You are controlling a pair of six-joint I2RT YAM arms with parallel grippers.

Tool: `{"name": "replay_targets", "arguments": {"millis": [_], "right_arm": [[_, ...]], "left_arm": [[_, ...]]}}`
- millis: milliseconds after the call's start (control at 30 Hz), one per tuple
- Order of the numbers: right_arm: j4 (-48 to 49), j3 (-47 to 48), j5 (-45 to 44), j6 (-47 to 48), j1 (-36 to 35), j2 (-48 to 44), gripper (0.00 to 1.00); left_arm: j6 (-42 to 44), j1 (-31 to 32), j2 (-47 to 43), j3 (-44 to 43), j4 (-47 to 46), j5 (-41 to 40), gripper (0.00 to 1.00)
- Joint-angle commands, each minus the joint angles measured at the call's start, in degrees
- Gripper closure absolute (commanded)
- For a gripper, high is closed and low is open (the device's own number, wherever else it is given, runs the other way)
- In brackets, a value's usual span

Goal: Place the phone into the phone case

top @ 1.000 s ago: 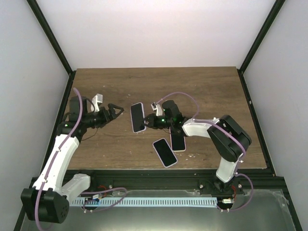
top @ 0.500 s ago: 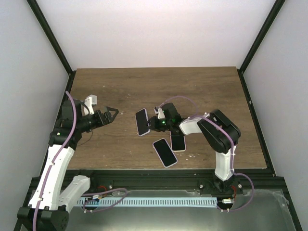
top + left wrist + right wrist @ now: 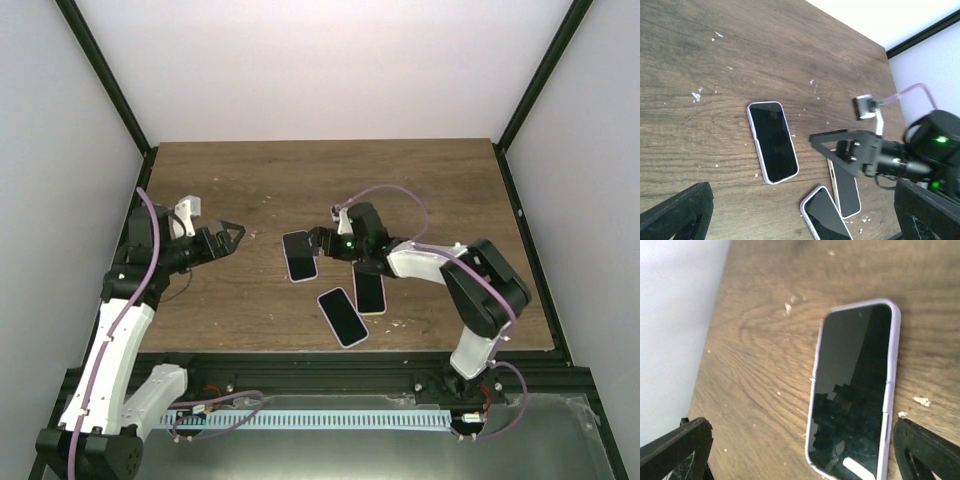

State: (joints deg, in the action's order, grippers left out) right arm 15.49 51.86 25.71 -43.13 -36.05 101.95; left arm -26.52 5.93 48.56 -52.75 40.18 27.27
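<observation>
A phone in a lilac phone case lies flat on the wooden table, screen up. It also shows as the cased phone in the left wrist view and fills the right wrist view, cased phone. My right gripper stands open just right of it, touching nothing; right gripper, right gripper. My left gripper hangs open and empty to the left, apart from the phone; left gripper.
A second lilac-cased phone lies near the front edge, second phone. A third phone with a pale rim lies beside it, partly under my right arm. Black frame posts and white walls border the table.
My right gripper set the lilac-cased phone down flat, opened and drew back slightly right. My left arm pulled back to the left early on, then held still.
</observation>
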Motion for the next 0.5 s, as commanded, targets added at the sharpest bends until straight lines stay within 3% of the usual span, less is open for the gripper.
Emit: {"name": "replay_targets", "arguments": {"millis": [0,233,467], "right_arm": [[-5.99,-0.34,-4.21,5.87,0.89,-8.54,0.0],[-18.89,2.8,-9.17,12.05,1.27,-18.91,0.0],[-32.59,7.33,-20.87,18.17,2.02,-32.91,0.0]], "left_arm": [[1.89,-0.14,-0.33,-2.75,-0.19,-2.6,0.0],[3.83,-0.27,-0.24,-5.32,0.39,-0.57,0.0],[7.9,-0.29,-4.09,-9.52,3.24,-11.36,0.0]]}}
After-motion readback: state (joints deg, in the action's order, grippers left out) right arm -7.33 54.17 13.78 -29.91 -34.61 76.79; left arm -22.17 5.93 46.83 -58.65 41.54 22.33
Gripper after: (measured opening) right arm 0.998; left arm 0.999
